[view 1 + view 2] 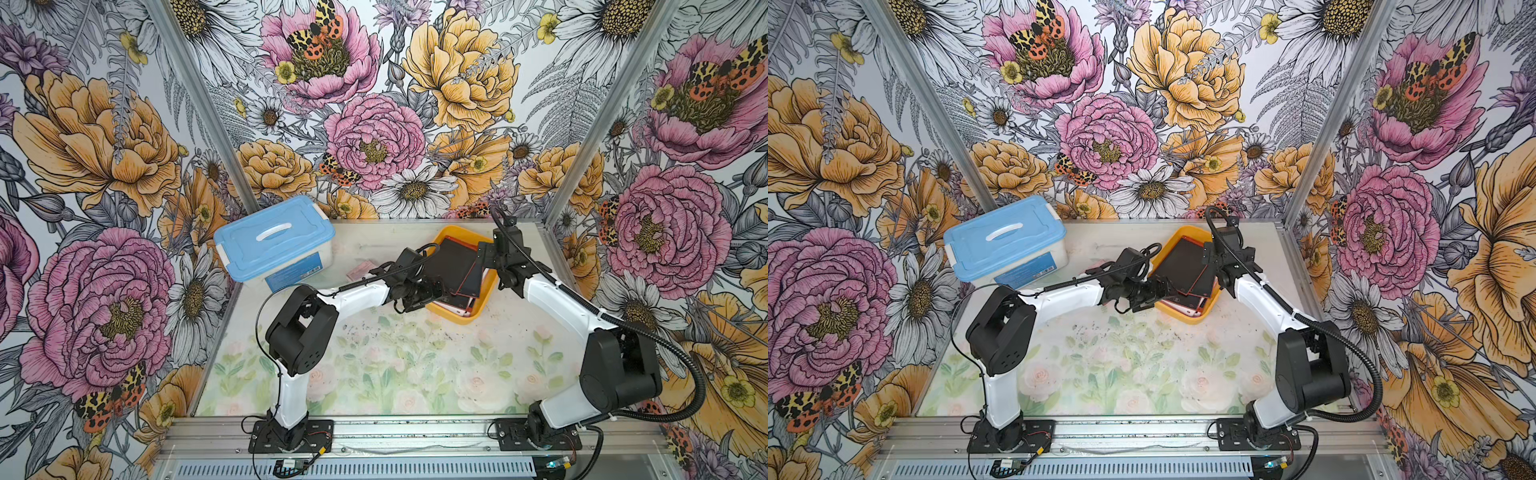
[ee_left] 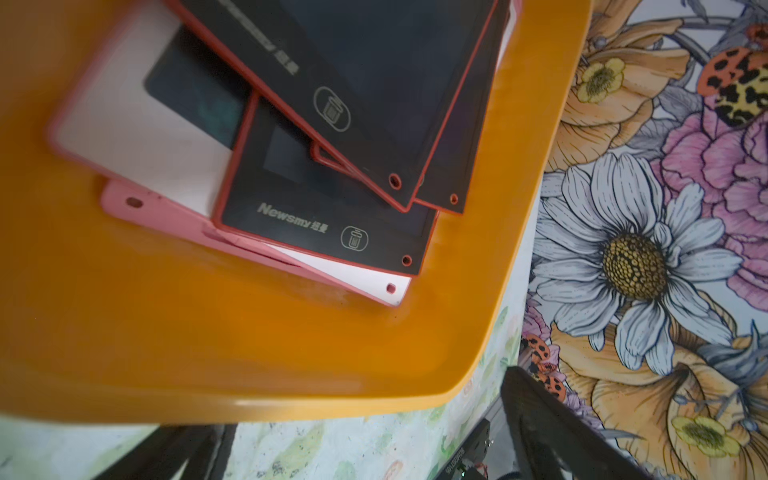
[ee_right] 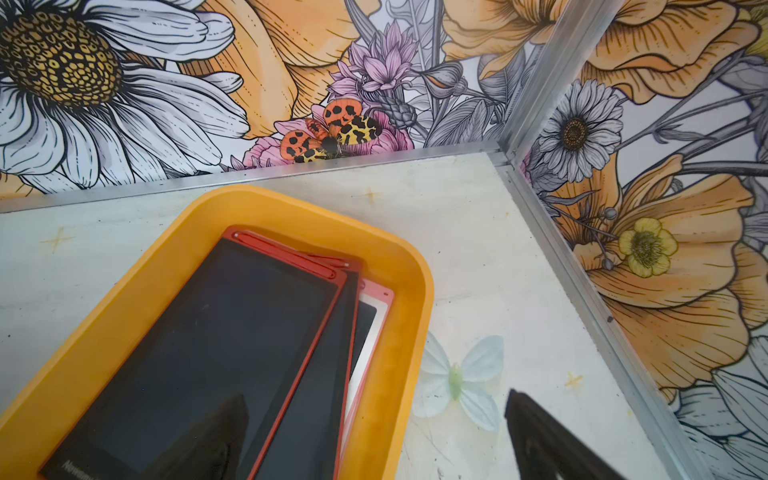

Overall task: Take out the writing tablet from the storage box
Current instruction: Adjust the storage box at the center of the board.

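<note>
**Yellow-orange storage box [image 1: 462, 319]: tablets inside, both grippers open**

**Top views.** In both top views the storage box [image 1: 1187, 319] stands on the table [image 1: 395, 365] toward the back right. A fanned stack of writing tablets lies inside it. The top writing tablet [image 1: 451, 259] [image 1: 1183, 266] is black with a red frame. The left gripper [image 1: 437, 291] [image 1: 1163, 289] sits at the near-left edge of the box. The right gripper [image 1: 484, 249] [image 1: 1210, 253] sits over the box's right side. A blue-lidded box [image 1: 274, 241] stands at the back left, well apart.

**Left wrist view.** The left gripper [image 2: 353, 440] has its fingers [image 2: 540, 424] spread wide with nothing between them. A rounded corner of the storage box [image 2: 291, 374] lies just beyond them. Black, red-framed tablets overlap pink-and-white ones [image 2: 137, 124].

**Right wrist view.** The right gripper [image 3: 378, 438] is spread wide and holds nothing. One finger shows over the top writing tablet [image 3: 216, 332]. The other shows over the bare table outside the box. A wall of the storage box [image 3: 399, 353] runs between them. The finger is not touching the tablet.
</note>
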Robot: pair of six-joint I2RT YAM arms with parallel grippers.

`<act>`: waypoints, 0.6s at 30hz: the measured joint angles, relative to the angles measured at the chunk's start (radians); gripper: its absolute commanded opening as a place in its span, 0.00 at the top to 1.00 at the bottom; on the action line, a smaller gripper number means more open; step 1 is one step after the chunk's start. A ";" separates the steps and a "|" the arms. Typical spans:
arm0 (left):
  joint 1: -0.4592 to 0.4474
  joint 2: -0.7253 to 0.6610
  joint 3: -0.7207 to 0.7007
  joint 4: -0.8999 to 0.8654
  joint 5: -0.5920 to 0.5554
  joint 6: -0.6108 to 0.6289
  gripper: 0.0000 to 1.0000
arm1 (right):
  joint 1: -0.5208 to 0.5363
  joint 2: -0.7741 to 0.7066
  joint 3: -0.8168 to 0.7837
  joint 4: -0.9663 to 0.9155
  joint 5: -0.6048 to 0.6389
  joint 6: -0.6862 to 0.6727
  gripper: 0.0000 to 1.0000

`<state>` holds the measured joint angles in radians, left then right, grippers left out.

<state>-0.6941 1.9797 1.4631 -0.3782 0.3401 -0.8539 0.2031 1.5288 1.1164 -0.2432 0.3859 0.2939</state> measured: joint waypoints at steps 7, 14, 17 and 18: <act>0.058 0.111 0.180 -0.018 -0.113 0.045 0.01 | -0.050 0.016 -0.009 0.002 -0.079 0.025 0.00; 0.070 0.124 0.237 -0.049 -0.240 0.109 0.01 | -0.049 0.040 -0.089 -0.010 -0.161 0.084 0.00; 0.059 0.097 0.238 -0.087 -0.304 0.130 0.01 | -0.049 0.048 -0.087 -0.009 -0.184 0.087 0.01; 0.053 0.082 0.238 -0.098 -0.315 0.132 0.01 | -0.049 0.058 -0.076 -0.010 -0.194 0.087 0.00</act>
<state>-0.6415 2.0617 1.7012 -0.4763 0.0250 -0.7216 0.1539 1.5864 1.0401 -0.2531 0.1917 0.3809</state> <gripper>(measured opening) 0.988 0.996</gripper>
